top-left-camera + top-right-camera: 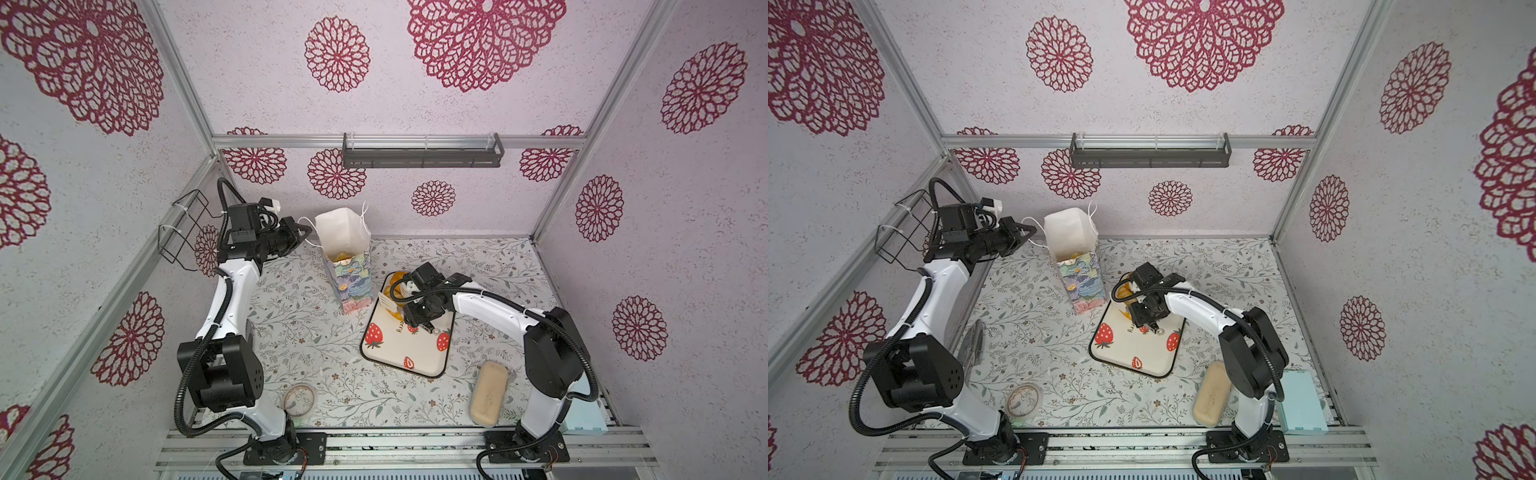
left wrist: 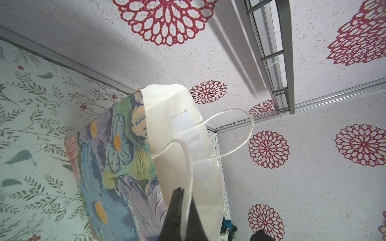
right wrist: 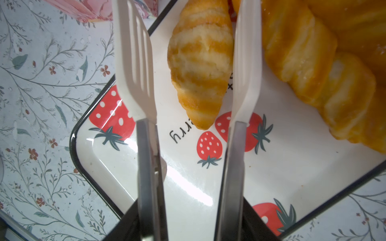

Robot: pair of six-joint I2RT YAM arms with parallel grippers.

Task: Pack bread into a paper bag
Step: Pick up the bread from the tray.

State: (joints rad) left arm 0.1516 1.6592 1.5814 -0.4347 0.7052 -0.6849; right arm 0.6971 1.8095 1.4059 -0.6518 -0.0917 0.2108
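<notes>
The flowered paper bag [image 1: 350,276] stands upright, open, bread [image 1: 343,257] inside; a striped croissant [image 3: 200,62] lies at its four o'clock.

The left arm [image 1: 232,291] and right arm [image 1: 490,305] have white shells, black joints and ribbed black hoses [image 1: 177,411].

From my screen the walls [image 1: 395,104] are pale, rough-textured, printed with crimson lace rosettes, and framed by aluminium rails [image 1: 282,141]. A dark grey shelf rail [image 1: 422,160] hangs on the back wall, a black wire basket [image 1: 183,232] on the left one. The tabletop [image 1: 299,332] wears a pale covering of leafy sprigs and small flowers.
</notes>
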